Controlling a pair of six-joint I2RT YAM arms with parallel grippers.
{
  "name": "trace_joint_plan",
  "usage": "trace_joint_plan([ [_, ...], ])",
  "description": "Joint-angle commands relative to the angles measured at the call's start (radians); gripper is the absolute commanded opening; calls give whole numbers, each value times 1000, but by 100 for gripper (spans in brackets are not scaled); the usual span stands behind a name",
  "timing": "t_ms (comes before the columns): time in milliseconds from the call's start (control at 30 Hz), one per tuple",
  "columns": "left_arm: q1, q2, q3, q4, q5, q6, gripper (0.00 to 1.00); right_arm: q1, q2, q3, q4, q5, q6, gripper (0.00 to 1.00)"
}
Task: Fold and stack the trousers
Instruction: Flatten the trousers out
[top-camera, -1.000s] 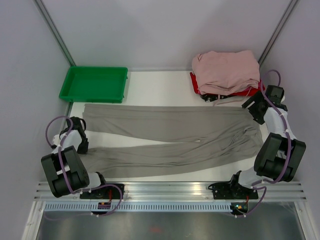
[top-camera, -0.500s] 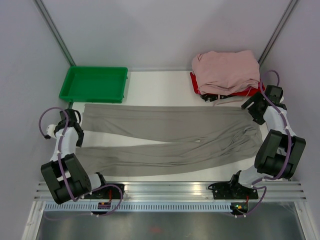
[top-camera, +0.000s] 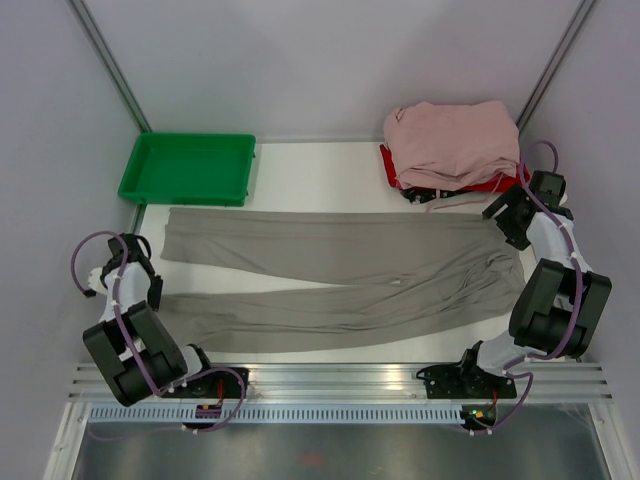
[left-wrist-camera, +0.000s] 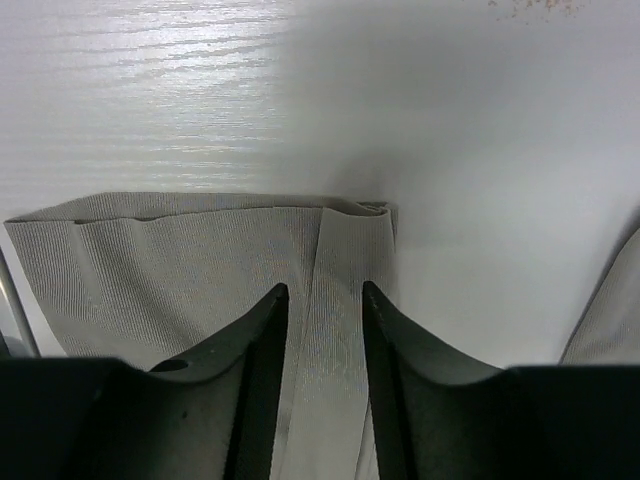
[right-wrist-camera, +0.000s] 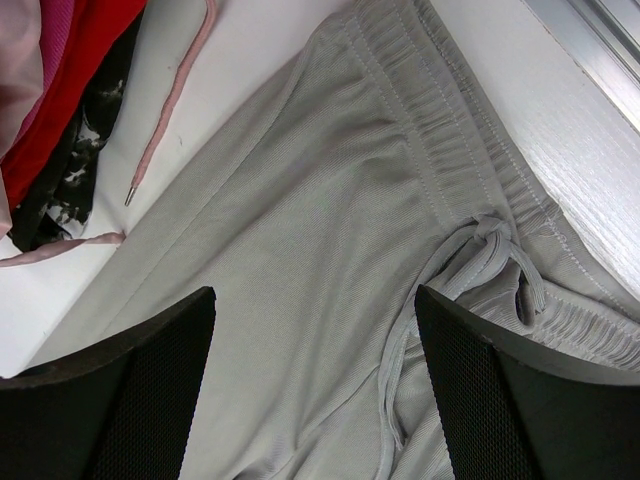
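1. Since a second ago, the left arm (top-camera: 120, 285) has swung out toward the desk's left edge, and the left pincer (left-wrist-camera: 322, 290) has parted; the right arm (top-camera: 550, 290) has not moved.
2. White desk (top-camera: 320, 180) fills the view.
3. Grey-beige trousers (top-camera: 340, 265) lie flat across it, both legs pointing left, waist at the right.
4. Heap of pink garments (top-camera: 452, 140) sits at the far right.
5. Green tray (top-camera: 190, 168) sits at the far left.
6. Right pincer (right-wrist-camera: 312, 300) hangs wide open above the waistband (right-wrist-camera: 440, 110), holding nothing.
7. Left pincer's jaws stand narrowly apart over the near leg's cuff (left-wrist-camera: 200, 215), gripping nothing.
8. Drawstring (right-wrist-camera: 490, 250) lies knotted at the waistband.
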Motion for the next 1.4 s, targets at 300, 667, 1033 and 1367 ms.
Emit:
trace_joint_plan([
  [300, 78, -131, -76, 146, 217, 133, 52, 1, 28, 13, 5, 4, 7, 87],
  [667, 188, -122, -114, 218, 323, 158, 45, 1, 62, 47, -2, 9, -4, 87],
  [1033, 222, -99, -100, 147, 211, 218, 44, 1, 67, 39, -7, 23, -2, 87],
  [1367, 231, -21, -108, 326, 305, 272, 36, 1, 50, 36, -21, 23, 2, 87],
])
